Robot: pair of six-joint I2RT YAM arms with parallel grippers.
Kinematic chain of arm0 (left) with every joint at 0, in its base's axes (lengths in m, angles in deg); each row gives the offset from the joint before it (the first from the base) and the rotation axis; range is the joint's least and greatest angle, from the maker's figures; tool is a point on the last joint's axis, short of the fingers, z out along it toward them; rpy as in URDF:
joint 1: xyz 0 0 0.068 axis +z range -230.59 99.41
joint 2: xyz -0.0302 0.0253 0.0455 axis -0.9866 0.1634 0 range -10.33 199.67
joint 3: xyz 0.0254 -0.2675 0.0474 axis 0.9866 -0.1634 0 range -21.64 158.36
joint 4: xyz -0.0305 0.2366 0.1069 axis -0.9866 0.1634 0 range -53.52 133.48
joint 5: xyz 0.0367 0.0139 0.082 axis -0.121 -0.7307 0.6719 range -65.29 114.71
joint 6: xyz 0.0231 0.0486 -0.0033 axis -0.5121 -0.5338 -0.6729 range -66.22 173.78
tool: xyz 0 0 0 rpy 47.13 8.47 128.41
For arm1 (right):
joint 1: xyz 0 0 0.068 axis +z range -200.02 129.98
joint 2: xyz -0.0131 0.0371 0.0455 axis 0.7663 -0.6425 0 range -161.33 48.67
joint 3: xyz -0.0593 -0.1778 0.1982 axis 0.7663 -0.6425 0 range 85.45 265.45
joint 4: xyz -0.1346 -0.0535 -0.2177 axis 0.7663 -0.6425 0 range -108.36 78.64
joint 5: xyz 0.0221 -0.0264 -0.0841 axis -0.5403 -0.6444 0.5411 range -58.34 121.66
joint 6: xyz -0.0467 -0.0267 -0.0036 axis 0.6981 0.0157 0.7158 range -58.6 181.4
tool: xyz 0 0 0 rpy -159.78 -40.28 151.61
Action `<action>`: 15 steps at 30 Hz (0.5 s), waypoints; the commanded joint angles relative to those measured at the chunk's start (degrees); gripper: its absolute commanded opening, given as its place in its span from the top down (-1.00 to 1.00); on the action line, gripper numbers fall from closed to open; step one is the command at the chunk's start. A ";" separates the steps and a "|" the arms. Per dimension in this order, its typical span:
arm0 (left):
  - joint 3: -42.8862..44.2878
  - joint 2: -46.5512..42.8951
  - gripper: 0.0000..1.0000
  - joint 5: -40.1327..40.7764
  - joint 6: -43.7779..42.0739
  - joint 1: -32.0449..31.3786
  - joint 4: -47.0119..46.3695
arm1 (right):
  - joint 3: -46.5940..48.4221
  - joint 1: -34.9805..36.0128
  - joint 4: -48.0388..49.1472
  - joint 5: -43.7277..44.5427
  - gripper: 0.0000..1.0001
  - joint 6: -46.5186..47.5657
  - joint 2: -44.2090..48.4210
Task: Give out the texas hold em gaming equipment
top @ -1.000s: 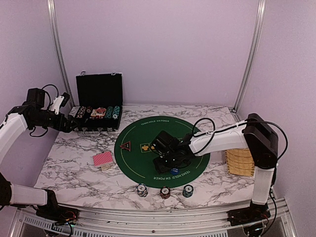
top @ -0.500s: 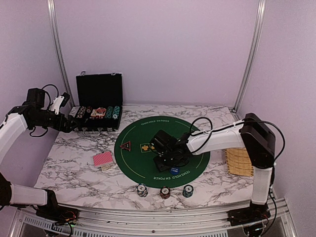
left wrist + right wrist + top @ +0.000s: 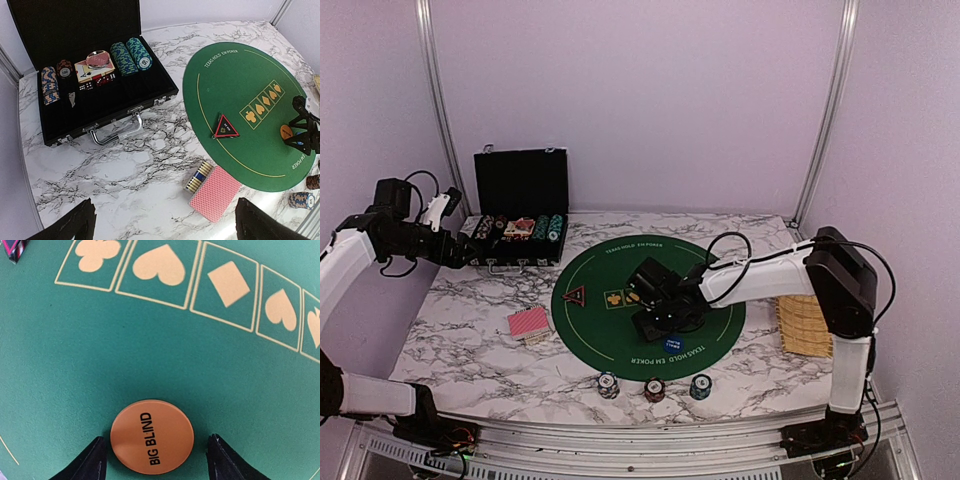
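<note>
An orange "BIG BLIND" button [image 3: 152, 436] lies flat on the green felt mat [image 3: 75, 355]. My right gripper [image 3: 156, 438] is open, one finger on each side of the button without gripping it; it is over the mat's middle [image 3: 662, 312]. A blue button [image 3: 672, 344] lies on the mat just in front of it. A triangular red-black marker [image 3: 574, 295] sits on the mat's left part. Red-backed cards [image 3: 216, 193] lie on the marble left of the mat, with a small chip stack [image 3: 198, 176] beside them. My left gripper [image 3: 165, 227] is open and empty, high over the table's left side.
The open black chip case [image 3: 520, 215] with chips and cards stands at the back left. Three chip stacks [image 3: 654, 389] stand along the front edge below the mat. A wicker basket [image 3: 805, 325] is at the right edge, behind the right arm.
My right gripper has shifted a little back and left over the mat, and the blue button now shows clear of it in front. The left arm has not moved.
</note>
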 commanded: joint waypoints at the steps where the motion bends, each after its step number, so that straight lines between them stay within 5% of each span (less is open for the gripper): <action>1: 1.78 0.66 -0.98 -1.57 -0.72 0.20 1.49 | -2.71 0.59 0.03 -0.20 -0.34 -1.75 2.84; 15: 1.83 0.37 -0.98 -1.39 -0.72 0.19 1.46 | -2.10 0.91 0.91 0.59 0.03 -2.50 1.43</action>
